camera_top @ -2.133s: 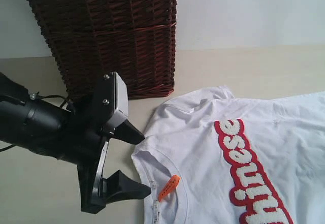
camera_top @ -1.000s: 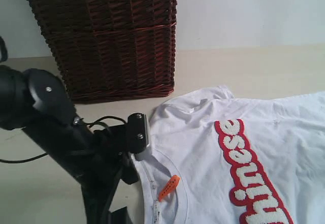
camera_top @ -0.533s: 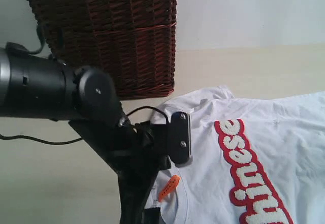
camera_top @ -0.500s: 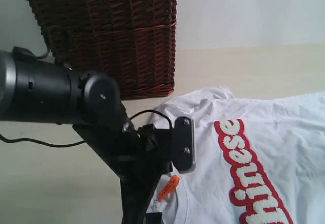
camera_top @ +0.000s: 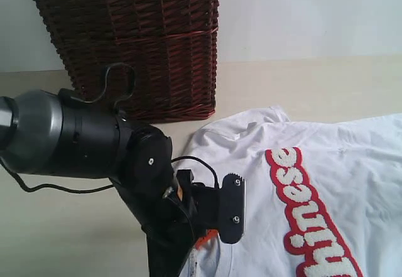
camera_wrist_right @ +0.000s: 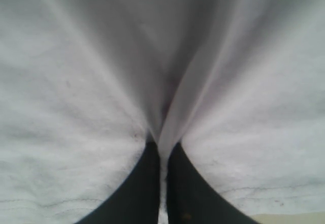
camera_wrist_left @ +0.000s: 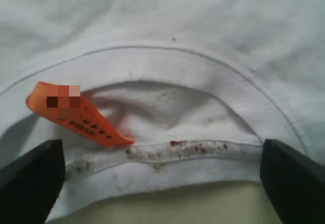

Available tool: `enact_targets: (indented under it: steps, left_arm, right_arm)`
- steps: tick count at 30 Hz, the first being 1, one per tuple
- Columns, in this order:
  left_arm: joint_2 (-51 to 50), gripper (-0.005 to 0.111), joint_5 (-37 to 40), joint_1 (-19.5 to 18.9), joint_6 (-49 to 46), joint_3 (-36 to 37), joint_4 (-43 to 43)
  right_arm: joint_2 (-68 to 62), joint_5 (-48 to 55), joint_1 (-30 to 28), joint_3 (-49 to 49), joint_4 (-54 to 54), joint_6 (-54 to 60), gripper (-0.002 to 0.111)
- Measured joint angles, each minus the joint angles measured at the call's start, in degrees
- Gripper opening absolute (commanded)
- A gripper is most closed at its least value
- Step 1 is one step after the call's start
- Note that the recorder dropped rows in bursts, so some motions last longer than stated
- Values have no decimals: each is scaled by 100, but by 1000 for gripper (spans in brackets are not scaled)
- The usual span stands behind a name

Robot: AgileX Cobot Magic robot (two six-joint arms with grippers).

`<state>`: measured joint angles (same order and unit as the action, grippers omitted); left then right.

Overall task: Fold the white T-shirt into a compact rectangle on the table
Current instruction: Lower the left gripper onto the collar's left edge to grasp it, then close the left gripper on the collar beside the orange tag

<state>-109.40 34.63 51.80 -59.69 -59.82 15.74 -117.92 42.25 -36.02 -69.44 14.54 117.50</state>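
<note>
Now that the left hand (camera_wrist_left: 162,183) has swung in from beside the T-shirt (camera_top: 352,151) to straddle its collar (camera_wrist_left: 167,150), wide open and holding nothing, a neckline grab looks next. Right hand (camera_wrist_right: 161,183) is pinched tight on T-shirt cloth. T-shirt lies unfolded on the table (camera_top: 301,82).

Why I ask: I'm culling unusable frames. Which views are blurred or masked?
Exterior view: evenly lit, wicker basket sharp. Left wrist view: soft, pixelated patch on the orange tag. Right wrist view: blurriest, white T-shirt shadowed where the right claw pinches it.
</note>
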Motion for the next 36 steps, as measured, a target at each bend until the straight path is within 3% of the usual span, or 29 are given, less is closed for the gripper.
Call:
enact_targets:
  steps: [6,15,30,33,36]
  left_arm:
    - [-23,105,293,-48,253,-184,14]
    - [-145,105,1034,-312,288,-1022,393]
    - [-776,105,1369,-320,95,-1096,405]
    - [-776,96,1369,-320,21,-1096,405]
    - [-787,77,1349,-320,5,-1096,405]
  right_arm:
    - [0,0,0,0,0,0,0]
    - [0,0,0,0,0,0,0]
    - [0,0,0,0,0,0,0]
    - [0,0,0,0,0,0,0]
    - [0,0,0,0,0,0,0]
